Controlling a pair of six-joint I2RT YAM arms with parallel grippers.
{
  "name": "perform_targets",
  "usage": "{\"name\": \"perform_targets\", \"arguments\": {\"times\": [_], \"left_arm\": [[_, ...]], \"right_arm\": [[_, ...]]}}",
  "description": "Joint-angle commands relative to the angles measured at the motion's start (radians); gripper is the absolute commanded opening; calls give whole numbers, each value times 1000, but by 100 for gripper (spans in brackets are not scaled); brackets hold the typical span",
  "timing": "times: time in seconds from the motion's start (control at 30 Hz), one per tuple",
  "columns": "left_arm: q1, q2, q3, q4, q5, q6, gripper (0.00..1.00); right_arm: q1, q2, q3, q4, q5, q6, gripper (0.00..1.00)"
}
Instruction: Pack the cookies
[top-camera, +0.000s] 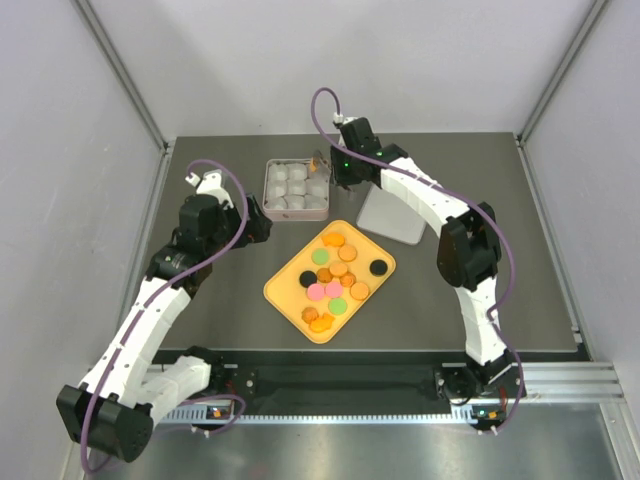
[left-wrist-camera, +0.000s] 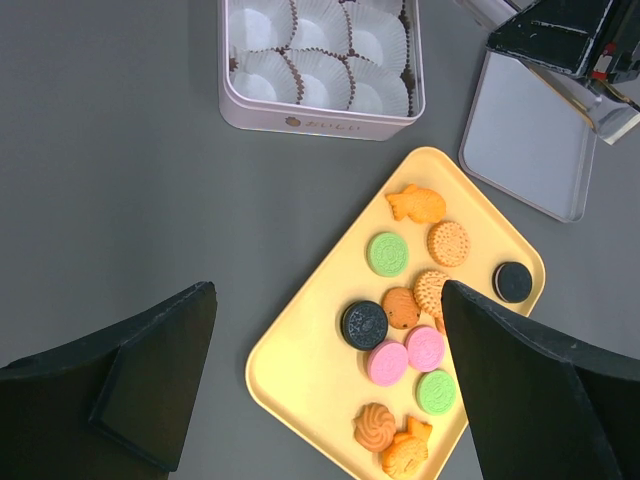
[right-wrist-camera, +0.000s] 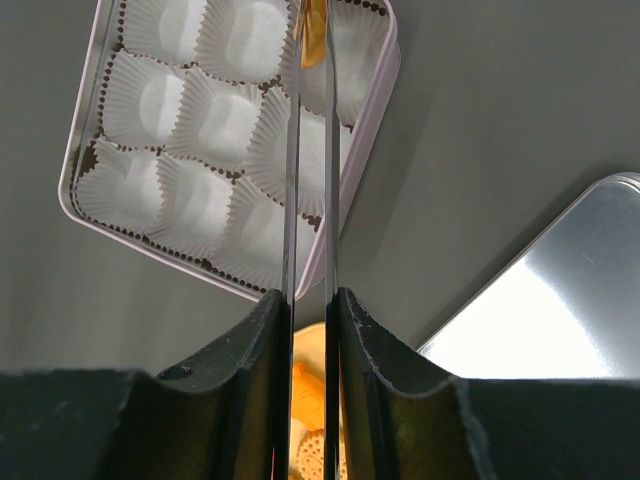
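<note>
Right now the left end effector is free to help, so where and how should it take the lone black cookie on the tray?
Pinch the black cookie across its round rim, coming straight down from above. It lies flat on the yellow tray, apart from the other cookies, so both sides look clear; closing parallel to the nearby tray lip seems safest.

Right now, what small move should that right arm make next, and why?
Probably lower the right claw a little and open it. It is shut on an orange cookie, held on edge above an empty paper cup at a corner of the tin, so a short drop should seat it there.
</note>
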Motion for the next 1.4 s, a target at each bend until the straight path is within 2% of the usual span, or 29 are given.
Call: {"name": "perform_targets", "arguments": {"times": [0.0, 0.27, 0.4, 0.6, 0.8, 1.0, 1.2, 1.37], "left_arm": [[8, -2, -3, 49, 10, 3, 99], [10, -5, -6, 49, 38, 5, 99], [10, -7, -4, 49, 38, 6, 99], [11, -10, -4, 51, 41, 6, 99], [11, -13, -6, 51, 36, 8, 99], [13, -16, -6, 49, 36, 9, 99], [11, -15, -6, 51, 33, 9, 99], [13, -13, -1, 46, 28, 12, 99]], "right_arm": [[18, 0, -1, 44, 22, -4, 12], [23, 4, -7, 42, 28, -7, 20], [26, 4, 0, 42, 28, -7, 30], [27, 0, 19, 31, 31, -10, 37], [29, -21, 31, 18, 42, -14, 37], [35, -124, 10, -2, 55, -39, 37], [47, -295, -128, -18, 62, -50, 36], [110, -508, -387, -19, 46, -60, 35]]}}
